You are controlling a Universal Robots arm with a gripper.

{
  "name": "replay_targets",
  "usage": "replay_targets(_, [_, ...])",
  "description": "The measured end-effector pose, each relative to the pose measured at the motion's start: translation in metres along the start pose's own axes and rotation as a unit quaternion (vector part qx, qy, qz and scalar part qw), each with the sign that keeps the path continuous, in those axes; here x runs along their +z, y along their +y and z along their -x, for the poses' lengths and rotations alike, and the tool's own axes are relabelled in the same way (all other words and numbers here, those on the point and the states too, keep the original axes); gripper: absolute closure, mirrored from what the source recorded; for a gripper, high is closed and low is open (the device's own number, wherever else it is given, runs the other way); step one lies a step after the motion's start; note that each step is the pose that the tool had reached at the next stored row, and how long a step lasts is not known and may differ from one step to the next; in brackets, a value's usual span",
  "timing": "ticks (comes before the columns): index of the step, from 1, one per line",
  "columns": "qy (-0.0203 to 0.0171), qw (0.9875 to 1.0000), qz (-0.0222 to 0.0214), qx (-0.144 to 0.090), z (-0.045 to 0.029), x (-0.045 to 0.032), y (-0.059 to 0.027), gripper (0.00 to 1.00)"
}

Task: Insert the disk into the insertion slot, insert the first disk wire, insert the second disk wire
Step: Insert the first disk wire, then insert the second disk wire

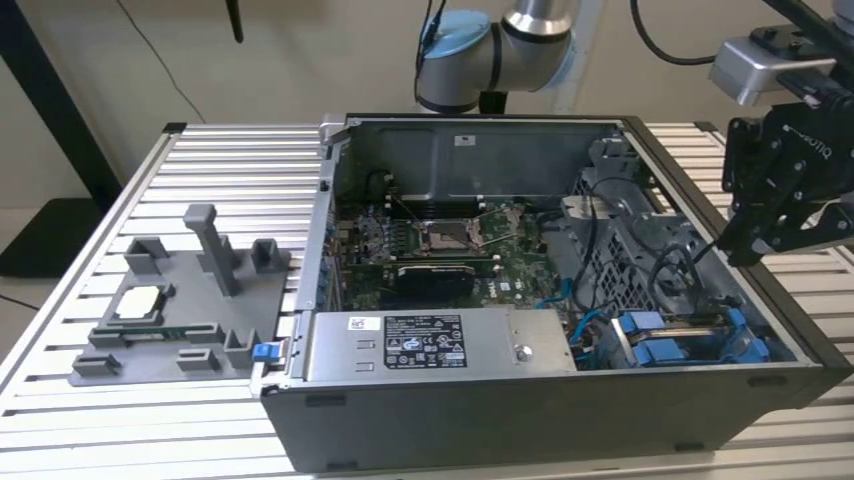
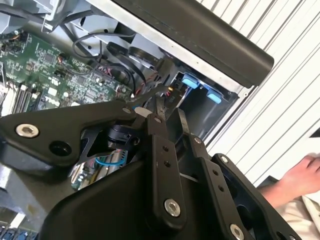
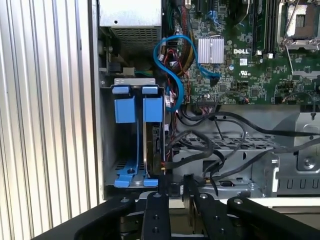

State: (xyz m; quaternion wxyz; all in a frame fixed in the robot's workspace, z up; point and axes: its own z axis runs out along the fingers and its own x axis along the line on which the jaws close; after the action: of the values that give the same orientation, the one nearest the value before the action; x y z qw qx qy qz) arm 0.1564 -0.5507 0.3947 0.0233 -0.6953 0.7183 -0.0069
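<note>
The open computer case (image 1: 534, 420) lies on its side on the slatted table (image 1: 147, 440), so the arm can reach straight down into it; the drive cage sits in the case's near corner, on the exterior view's right, hard against the side wall. In the first wrist view the disk (image 3: 155, 145) stands on edge inside the insertion slot (image 3: 131, 82) under its blue carrier tab (image 3: 152, 110), so that step looks done; the bay beside it, nearer the case wall, holds only another blue tab. The gripper (image 3: 173, 182) hangs over the disk's exposed end with its claw drawn nearly together, and it seems to be pinching the plug end of a black disk wire (image 3: 180, 159), held right at the disk's edge, presumably so the plug lines up with the connector there; whether it is seated I cannot tell. A blue cable (image 3: 176, 82) loops from the mainboard (image 3: 240, 75) down beside the cage; a person's hand (image 2: 300, 175) rests off the table's edge.
</note>
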Motion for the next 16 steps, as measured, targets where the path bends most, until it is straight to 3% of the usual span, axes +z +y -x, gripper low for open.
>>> replay_targets(8, [0.0002,1.0000,0.0065,0.000,0.0005,0.0006,-0.0145,0.00])
replay_targets(9, [0.0003,1.0000,0.0098,0.000,0.0005,0.0007,-0.0154,0.00])
replay_targets(14, [0.0012,0.9992,0.0412,0.001,0.0006,0.0008,-0.0170,0.00])
replay_targets(16, [0.0013,0.9991,0.0433,0.001,0.0007,0.0007,-0.0174,0.00])
